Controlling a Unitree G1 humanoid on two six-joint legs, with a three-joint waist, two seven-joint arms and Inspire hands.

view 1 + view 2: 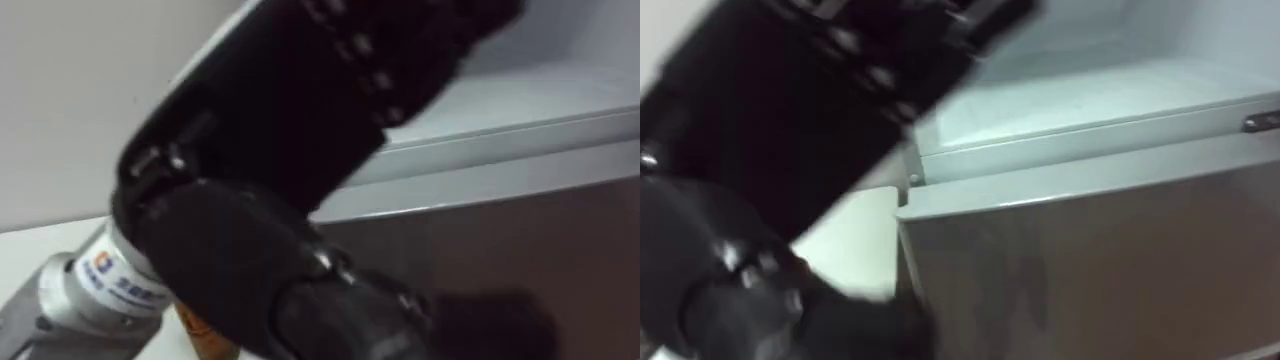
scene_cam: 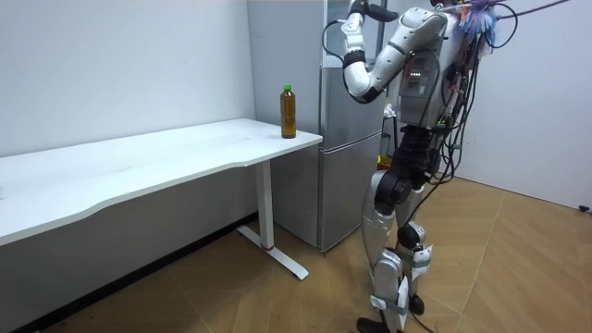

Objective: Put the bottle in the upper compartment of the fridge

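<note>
With the bottle (image 2: 289, 111) upright on the worktop (image 2: 185, 148) corner, at nine o'clock of the robot in the room view, the left hand (image 1: 300, 100), whose fingers are open, reaches the fridge (image 2: 347, 157) top, apparently to open the upper door, which calls for catching its edge and pulling.

In the room view the desk (image 2: 139, 162) ran along the wall on the room view's left, with the bottle (image 2: 289, 111) upright on its far corner, at the end nearest the fridge (image 2: 347, 157). The fridge stood just beside that end of the desk, its back to the wall, and the robot stood on the floor right before it, on the room view's right. The left hand (image 1: 330, 90) was raised before the top of the fridge, well apart from the bottle and above the level of the desk.
</note>
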